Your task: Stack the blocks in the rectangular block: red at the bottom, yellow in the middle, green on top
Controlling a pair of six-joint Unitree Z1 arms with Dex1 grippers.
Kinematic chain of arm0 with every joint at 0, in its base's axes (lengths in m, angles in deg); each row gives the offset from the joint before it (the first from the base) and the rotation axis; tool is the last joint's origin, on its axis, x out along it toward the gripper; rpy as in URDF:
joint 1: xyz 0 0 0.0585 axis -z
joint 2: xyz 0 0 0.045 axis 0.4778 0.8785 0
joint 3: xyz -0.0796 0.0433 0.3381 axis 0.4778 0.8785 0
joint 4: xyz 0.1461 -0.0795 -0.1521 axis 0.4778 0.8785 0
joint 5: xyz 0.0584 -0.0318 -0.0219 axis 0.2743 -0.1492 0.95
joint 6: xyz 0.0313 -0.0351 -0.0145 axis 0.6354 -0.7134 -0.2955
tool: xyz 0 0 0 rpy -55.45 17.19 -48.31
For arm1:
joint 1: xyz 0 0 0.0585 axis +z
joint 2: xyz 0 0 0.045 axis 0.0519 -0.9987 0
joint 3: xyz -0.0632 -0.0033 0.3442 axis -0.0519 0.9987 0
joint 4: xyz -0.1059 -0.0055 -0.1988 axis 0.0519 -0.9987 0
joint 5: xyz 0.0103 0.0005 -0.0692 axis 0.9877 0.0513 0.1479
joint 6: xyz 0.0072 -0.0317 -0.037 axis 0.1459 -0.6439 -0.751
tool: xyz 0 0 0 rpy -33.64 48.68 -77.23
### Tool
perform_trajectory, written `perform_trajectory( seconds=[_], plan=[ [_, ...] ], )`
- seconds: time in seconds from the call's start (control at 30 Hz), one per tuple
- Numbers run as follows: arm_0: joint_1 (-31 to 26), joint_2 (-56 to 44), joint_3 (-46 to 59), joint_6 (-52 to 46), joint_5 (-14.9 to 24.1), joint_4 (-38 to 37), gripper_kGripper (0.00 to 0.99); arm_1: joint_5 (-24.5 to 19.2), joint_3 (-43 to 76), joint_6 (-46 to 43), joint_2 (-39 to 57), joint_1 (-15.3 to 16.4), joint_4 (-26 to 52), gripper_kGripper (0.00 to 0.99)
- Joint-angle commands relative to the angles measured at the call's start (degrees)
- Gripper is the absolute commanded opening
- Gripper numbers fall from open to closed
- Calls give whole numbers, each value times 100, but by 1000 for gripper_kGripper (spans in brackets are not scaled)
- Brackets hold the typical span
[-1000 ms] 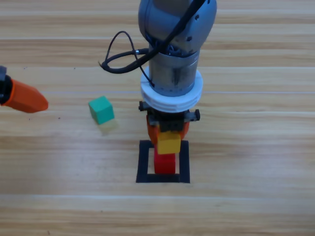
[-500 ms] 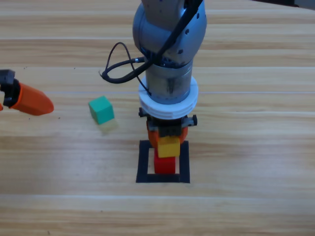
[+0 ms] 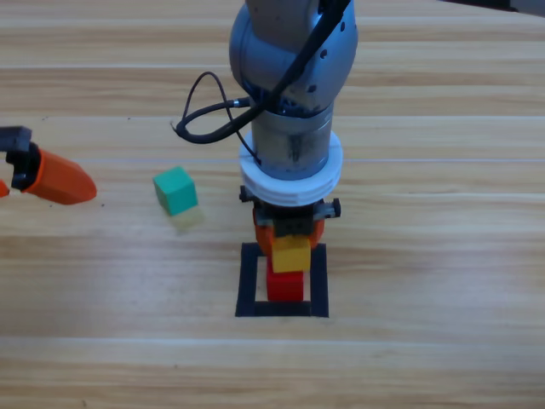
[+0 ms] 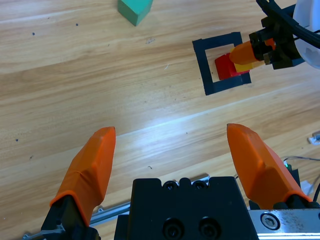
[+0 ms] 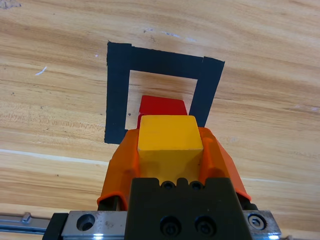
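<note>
The right gripper (image 3: 289, 243) grips the yellow cube (image 3: 291, 254) just above the red cube (image 3: 285, 285) — which sits inside the tape square (image 3: 248, 285). The green cube (image 3: 175, 189) lies to the left, near the left gripper (image 4: 175, 155) — jaws wide, nothing held.

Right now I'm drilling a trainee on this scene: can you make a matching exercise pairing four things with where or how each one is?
Things:
1. yellow cube
2. red cube
3. green cube
4. left pincer

States:
A. loose on the table, left of the tape square
B. open, empty, at the left edge of the high view
C. clamped in the right pincer, over another cube
D. inside the tape square

Pairs: 1-C, 2-D, 3-A, 4-B
</note>
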Motion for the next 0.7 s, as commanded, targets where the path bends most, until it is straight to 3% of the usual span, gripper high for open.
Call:
perform_trajectory(
  seconds=[0.03,0.7],
  plan=[
    [-96,144,150,-31,45,-97,946,116,-28,36,-331,113,-103,0],
    [-96,118,176,-22,19,-97,946,204,-10,80,-419,113,-138,0]
  ],
)
